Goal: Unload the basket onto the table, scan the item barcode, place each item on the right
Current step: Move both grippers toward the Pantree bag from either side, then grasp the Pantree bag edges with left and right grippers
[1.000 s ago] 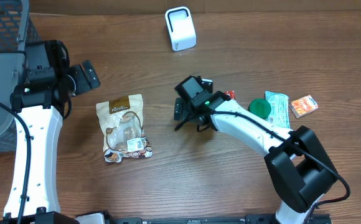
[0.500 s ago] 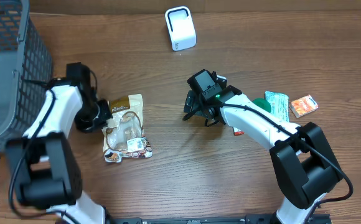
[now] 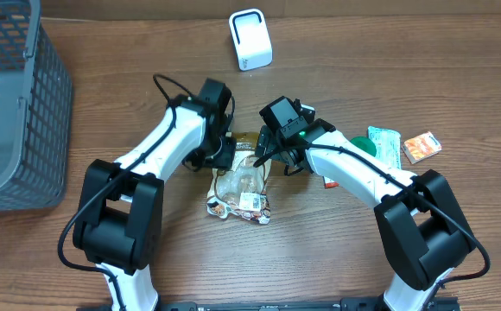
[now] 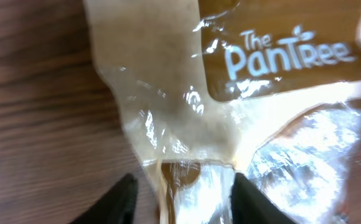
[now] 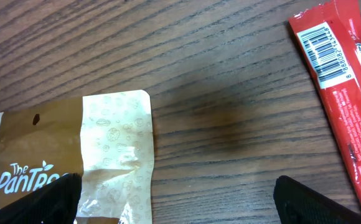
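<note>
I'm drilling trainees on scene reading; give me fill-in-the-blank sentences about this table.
The brown-and-clear snack pouch is branded The ___. The barcode in the right wrist view sits on a ___ plastic wrapper. The right gripper has its jaws ___.
Missing words: PanTree; red; open.

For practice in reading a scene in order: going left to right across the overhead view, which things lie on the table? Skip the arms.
Grey basket → brown snack bag → pale green packet → orange packet. The white scanner shares the bag's stretch, so it is left out.
</note>
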`<state>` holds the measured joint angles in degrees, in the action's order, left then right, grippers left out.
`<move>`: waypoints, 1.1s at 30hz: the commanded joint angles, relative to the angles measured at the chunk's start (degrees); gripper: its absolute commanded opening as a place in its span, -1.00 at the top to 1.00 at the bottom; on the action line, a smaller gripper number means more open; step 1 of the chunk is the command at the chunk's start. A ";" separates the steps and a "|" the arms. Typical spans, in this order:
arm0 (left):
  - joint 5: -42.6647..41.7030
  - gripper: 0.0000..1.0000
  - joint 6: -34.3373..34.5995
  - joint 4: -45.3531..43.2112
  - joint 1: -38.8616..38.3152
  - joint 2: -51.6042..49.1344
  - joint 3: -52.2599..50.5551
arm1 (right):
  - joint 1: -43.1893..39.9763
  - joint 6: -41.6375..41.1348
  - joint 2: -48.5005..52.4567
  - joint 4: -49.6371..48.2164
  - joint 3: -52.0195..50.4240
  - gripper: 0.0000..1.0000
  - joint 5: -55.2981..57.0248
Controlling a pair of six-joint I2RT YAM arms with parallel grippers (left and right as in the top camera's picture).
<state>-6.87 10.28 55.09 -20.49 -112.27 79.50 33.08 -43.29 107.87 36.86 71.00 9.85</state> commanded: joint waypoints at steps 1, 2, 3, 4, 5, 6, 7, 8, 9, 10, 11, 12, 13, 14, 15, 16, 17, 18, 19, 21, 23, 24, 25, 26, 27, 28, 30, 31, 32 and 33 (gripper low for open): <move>0.68 -0.10 0.46 8.37 0.63 -0.33 10.10 | -0.04 -0.22 -1.36 -0.24 -0.68 -1.00 0.61; -0.48 -0.70 1.11 10.84 0.63 -0.33 11.28 | -0.15 -0.24 -1.36 -0.15 -0.68 -1.00 0.61; -2.32 -0.97 1.11 12.70 0.66 -0.33 11.78 | -0.17 -0.24 -1.36 -0.17 -0.68 -1.00 0.59; -5.01 -1.00 1.07 14.99 0.63 -0.33 11.74 | -0.28 -0.26 -1.36 -0.24 -0.68 -1.00 0.48; -6.23 -1.00 1.07 16.74 0.63 -0.35 11.58 | -0.46 -0.24 -1.36 -0.31 -0.68 -1.00 0.17; -7.34 -1.00 1.09 18.75 0.59 -0.35 11.06 | -0.52 -0.26 -1.36 -0.33 -0.68 -1.00 0.11; -8.59 -1.00 1.14 20.22 0.37 -0.35 10.16 | -0.68 -0.24 -1.36 -0.31 -0.68 -1.00 0.00; -9.44 -1.00 1.18 20.33 0.04 -0.35 8.74 | -0.70 -0.22 -1.36 -0.31 -0.68 -1.00 0.02; -9.46 -1.00 2.19 19.93 -0.63 -0.35 5.75 | -0.70 -0.22 -1.36 -0.31 -0.68 -1.00 0.00; -9.46 -1.00 2.21 19.78 -0.81 -0.35 4.81 | -0.70 -0.22 -1.36 -0.28 -0.68 -1.00 0.00; -9.44 -1.00 2.45 19.23 -1.14 -0.35 2.32 | -0.70 -0.22 -1.36 -0.13 -0.68 -1.00 0.00; -9.25 -0.99 3.19 18.49 -1.29 -0.35 0.46 | -0.70 -0.20 -1.36 -0.13 -0.68 -1.00 0.00; -9.27 -0.96 4.20 17.22 -1.31 -0.35 -1.62 | -0.70 -0.22 -1.36 -0.13 -0.68 -1.00 0.00; -9.25 -0.94 4.79 16.37 -1.31 -0.35 -2.89 | -0.70 -0.22 -1.36 -0.13 -0.68 -1.00 0.00; -9.27 -0.93 5.18 14.84 -1.31 -0.35 -4.87 | -0.70 -0.22 -1.36 -0.13 -0.68 -1.00 0.00; -9.25 -0.93 5.18 13.94 -1.31 -0.35 -5.99 | -0.70 -0.22 -1.36 -0.13 -0.68 -1.00 0.00; -8.76 -0.92 5.18 12.94 -1.29 -0.35 -7.32 | -0.70 -0.22 -1.36 -0.13 -0.68 -1.00 0.00; -6.69 -0.96 5.20 12.57 -1.25 -0.35 -7.85 | -0.70 -0.22 -1.36 -0.13 -0.68 -1.00 -0.02; -3.78 -1.00 5.64 12.57 -1.25 -0.35 -7.85 | -0.70 -0.22 -1.36 -0.11 -0.68 -1.00 -0.02; 2.32 -1.00 7.41 12.57 -1.25 -0.35 -7.72 | -0.70 -0.22 -1.36 -0.09 -0.68 -1.00 -0.04; 13.79 -1.00 10.21 12.26 -1.25 -0.35 -7.72 | -0.70 -0.22 -1.36 -0.09 -0.68 -1.00 -0.22; 17.94 -1.00 10.88 11.93 -1.25 -0.35 -7.72 | -0.70 -0.22 -1.36 -0.11 -0.68 -1.00 -0.50; 21.66 -1.00 11.08 11.43 -1.25 -0.35 -7.72 | -0.70 -0.22 -1.36 -0.11 -0.68 -1.00 -0.68; 24.81 -0.99 11.15 10.84 -1.25 -0.35 -7.72 | -0.70 -0.22 -1.36 -0.11 -0.68 -1.00 -0.68; 29.22 -1.00 11.17 9.90 -1.25 -0.35 -7.69 | -0.70 -0.22 -1.36 -0.11 -0.68 -1.00 -0.70; 30.82 -1.00 11.17 9.51 -1.25 -0.35 -7.65 | -0.70 -0.22 -1.36 -0.11 -0.68 -1.00 -0.70; 35.17 -1.00 11.15 8.46 -1.25 -0.35 -7.13 | -0.70 -0.22 -1.36 -0.11 -0.68 -1.00 -0.90; 37.05 -1.00 11.15 8.22 -1.25 -0.35 -6.49 | -0.70 -0.22 -1.36 -0.11 -0.68 -1.00 -0.90; 38.05 -0.99 11.13 8.04 -1.25 -0.35 -5.92 | -0.70 -0.22 -1.36 -0.13 -0.68 -1.00 -0.90; 39.15 -0.99 11.13 8.09 -1.25 -0.35 -4.63 | -0.70 -0.22 -1.36 -0.13 -0.68 -1.00 -0.90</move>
<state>21.85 19.57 63.90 -21.78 -112.03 72.64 32.67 -43.29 107.87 36.93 70.91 9.19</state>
